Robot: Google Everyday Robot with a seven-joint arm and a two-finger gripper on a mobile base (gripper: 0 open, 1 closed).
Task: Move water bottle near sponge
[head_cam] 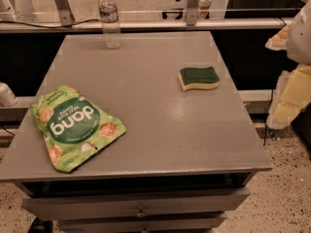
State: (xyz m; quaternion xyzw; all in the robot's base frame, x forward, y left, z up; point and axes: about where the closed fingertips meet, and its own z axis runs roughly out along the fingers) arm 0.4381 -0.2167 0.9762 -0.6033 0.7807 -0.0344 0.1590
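Item 1: water bottle (110,18), upright at the far edge of the table (146,86), well apart from the sponge (198,78) at right.
Item 2: right gripper (291,89), off the table's right side, apart from both. Fully open; nothing visibly held.
Risks: the tall, narrow bottle likely tips if nudged high, and could roll off the far edge.

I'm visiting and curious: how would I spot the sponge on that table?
On the grey table, look at the right half, the side where the gripper hangs beyond the edge. The sponge lies flat there: a small wavy-edged block, dark green over pale yellow, unlike the large green snack bag front-left or the upright water bottle at the back.
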